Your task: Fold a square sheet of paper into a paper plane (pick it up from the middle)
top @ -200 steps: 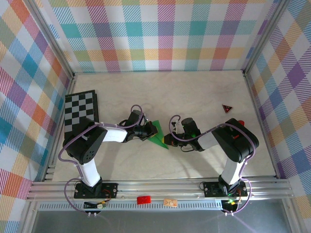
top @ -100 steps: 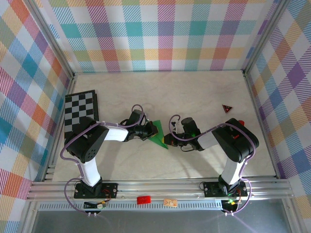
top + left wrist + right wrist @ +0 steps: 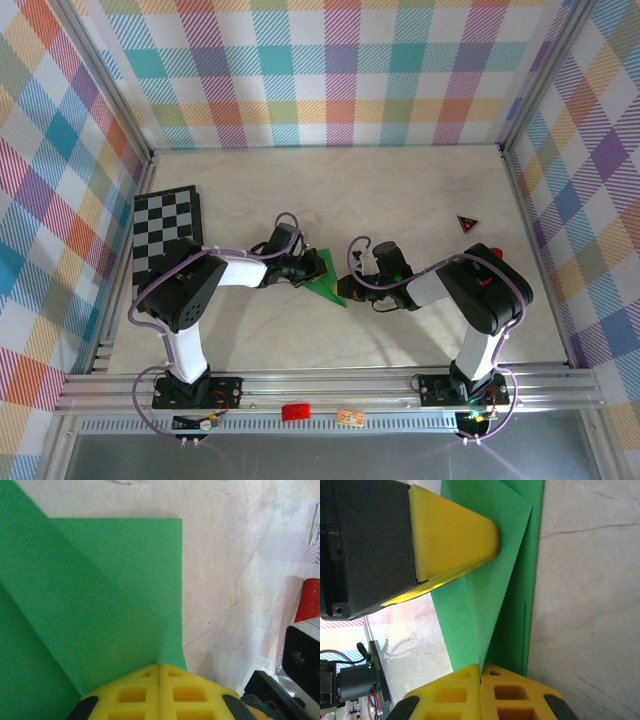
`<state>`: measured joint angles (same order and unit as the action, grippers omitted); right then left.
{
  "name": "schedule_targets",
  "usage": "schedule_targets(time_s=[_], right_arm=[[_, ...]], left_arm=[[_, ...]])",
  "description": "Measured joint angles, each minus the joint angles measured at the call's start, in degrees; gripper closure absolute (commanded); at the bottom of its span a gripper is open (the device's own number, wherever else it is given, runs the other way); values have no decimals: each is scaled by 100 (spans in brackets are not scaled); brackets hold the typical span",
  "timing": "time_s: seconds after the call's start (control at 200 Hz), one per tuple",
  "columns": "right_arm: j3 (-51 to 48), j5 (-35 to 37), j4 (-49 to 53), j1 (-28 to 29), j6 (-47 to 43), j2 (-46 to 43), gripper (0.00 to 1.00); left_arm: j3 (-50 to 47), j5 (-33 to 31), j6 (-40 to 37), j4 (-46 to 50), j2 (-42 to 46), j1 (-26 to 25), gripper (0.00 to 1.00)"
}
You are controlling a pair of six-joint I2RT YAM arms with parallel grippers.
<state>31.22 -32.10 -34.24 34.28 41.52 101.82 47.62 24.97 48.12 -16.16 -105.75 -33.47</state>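
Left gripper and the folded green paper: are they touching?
Touching. Left wrist view: the shut left gripper presses its yellow tips onto the folded green paper, no gap.

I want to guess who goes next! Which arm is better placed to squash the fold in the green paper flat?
Probably the right arm. The right gripper, shut, sits at the end of the fold and could slide along it, while the left gripper, also shut, presses on the paper.
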Motion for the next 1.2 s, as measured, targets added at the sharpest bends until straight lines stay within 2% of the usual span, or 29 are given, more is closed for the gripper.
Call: schedule_targets(time_s=[0.375,0.675,0.925,1.2], right_arm=[[125,-42,455,20,-39,-162,80],[127,-11,1558,37,-229,-588,82],[144,-15,1751,37,-317,-588,88],[144,-101,1742,35,-297,-577,83]], left_arm=[[98,-15,-240,271,-4,-11,94],[98,-15,-280,273,-4,-15,94],[101,-15,-280,273,-7,-15,94],[101,-15,-280,273,-7,-15,94]])
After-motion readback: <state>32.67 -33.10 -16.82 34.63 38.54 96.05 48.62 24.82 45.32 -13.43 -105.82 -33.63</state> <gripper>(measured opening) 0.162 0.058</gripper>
